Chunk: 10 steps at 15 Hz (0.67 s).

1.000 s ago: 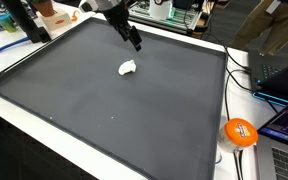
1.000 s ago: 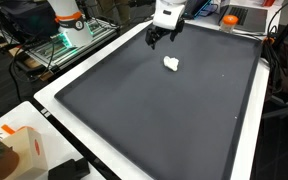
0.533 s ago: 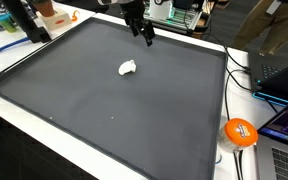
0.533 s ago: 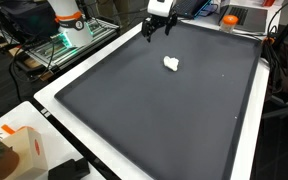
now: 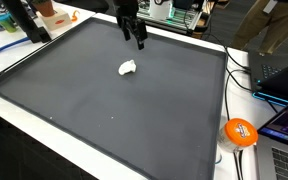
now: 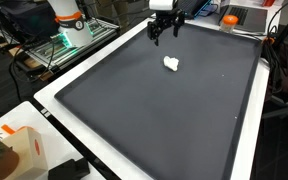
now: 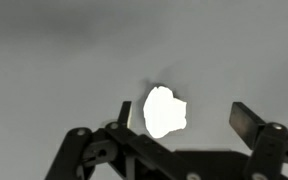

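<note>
I see the big black mat point(image 5: 104, 120) filling most of the table in both exterior views, and my gripper point(image 5: 138, 42) hangs above its far part with the jaws spread wide and nothing between them. The small white crumpled lump point(image 5: 128, 68) lies alone on the mat, a little nearer the middle than the gripper and clear of it. In the wrist view it shows bright on the mat between the two open fingers point(image 7: 246, 120), closer to one of them, untouched
</note>
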Motion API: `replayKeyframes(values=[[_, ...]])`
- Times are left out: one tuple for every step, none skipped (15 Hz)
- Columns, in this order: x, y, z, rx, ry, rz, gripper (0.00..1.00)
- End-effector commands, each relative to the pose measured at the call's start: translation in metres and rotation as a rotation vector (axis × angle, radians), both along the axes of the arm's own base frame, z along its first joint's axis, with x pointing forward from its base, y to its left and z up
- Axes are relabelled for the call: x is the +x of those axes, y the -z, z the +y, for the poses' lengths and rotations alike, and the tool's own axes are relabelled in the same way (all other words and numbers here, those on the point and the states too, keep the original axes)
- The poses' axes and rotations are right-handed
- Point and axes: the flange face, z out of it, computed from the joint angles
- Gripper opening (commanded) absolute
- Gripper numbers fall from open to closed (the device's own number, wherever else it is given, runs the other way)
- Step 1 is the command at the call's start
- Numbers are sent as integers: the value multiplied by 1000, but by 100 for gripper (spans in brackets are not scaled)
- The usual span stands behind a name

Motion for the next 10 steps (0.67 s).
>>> replayKeyframes(values=[[-9,-3,-7,-27,-3,-79,100],[-9,-4,-7,-28,-1,-98,100],[-10,-4,-8,-32,0,-117,100],[-12,-5,-9,-33,-3,-143,100],[-15,-6,-11,-30,-6,-176,100],[-20,-6,-13,-23,-17,-208,100],[-25,-7,-14,-18,-24,-234,100],[-31,-5,-16,-20,-29,-256,100],[-36,-3,-17,-19,-32,-272,100],[-41,-1,-17,-21,-33,-291,100]])
